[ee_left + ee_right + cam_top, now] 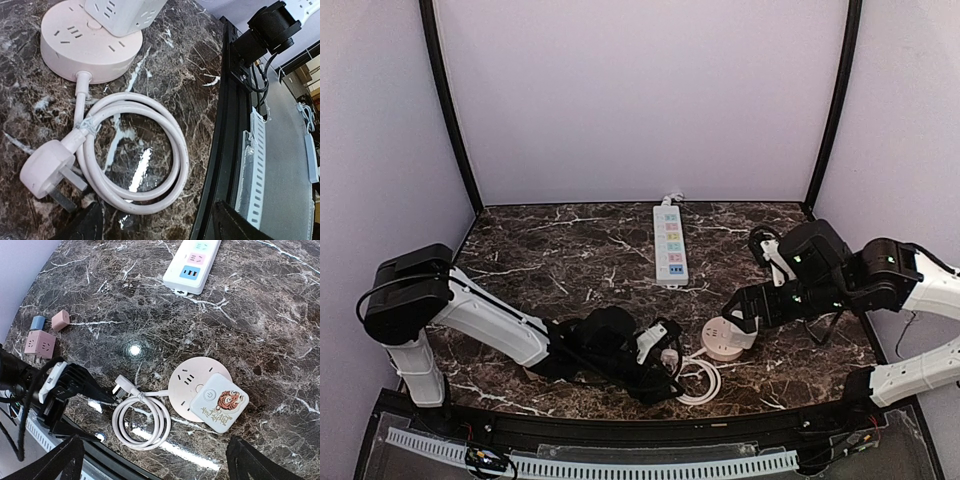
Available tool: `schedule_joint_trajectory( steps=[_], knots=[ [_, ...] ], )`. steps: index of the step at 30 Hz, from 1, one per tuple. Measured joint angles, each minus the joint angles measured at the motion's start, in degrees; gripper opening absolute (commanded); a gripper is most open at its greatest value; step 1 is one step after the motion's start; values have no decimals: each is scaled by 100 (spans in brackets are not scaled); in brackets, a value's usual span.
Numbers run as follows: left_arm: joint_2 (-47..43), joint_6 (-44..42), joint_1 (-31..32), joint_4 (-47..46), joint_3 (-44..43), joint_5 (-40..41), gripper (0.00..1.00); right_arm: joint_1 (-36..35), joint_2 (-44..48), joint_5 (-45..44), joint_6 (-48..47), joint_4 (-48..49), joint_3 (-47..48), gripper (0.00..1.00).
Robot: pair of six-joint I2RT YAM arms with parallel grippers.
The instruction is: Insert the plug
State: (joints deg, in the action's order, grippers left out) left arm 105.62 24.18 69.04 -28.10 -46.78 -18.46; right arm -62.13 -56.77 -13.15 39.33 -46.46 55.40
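— On the tabletop (540,250), seen from above: where is the plug?

— Near the front edge. The plug (672,357) lies flat at the end of its looped cable (702,382), just left of the round socket base (725,341). My left end effector (658,345) reaches across to it, and my right end effector (735,318) hangs beside the base. The power strip (670,243) lies well apart toward the back, with bare marble between.

— And from your left wrist?

— My fingers (82,225) are spread and hold nothing. The plug sits off to their left, not between them, and a wire twist binds it to the loop. I judge I must shift sideways before closing. The black front rail (225,100) runs close on the right, so there is little room that way.

— The right wrist?

— Released too, and empty, high over the base, which carries a white adapter (220,402). I judge it waits there to steady the base when the cable pulls. The pink cubes (40,345) lie off to one side, clear of the way to the strip.
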Motion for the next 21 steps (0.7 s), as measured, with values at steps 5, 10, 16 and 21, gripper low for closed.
schedule_joint_trajectory(
  steps=[5, 10, 16, 21],
  knots=[
    [-817, -59, 4, 232, 332, 542, 85, 0, 50, 0, -7, 24, -39, 99],
    [-1685, -79, 4, 507, 686, 1285, 98, 0, 52, -2, -70, 98, -59, 99],
    [-2559, 48, 4, 964, 1231, 2367, 99, 0, 44, -2, -133, 367, -210, 99],
    [-3362, 407, 42, 1827, 1419, 3161, 99, 0, 46, 0, -164, 601, -415, 99]
  ],
)
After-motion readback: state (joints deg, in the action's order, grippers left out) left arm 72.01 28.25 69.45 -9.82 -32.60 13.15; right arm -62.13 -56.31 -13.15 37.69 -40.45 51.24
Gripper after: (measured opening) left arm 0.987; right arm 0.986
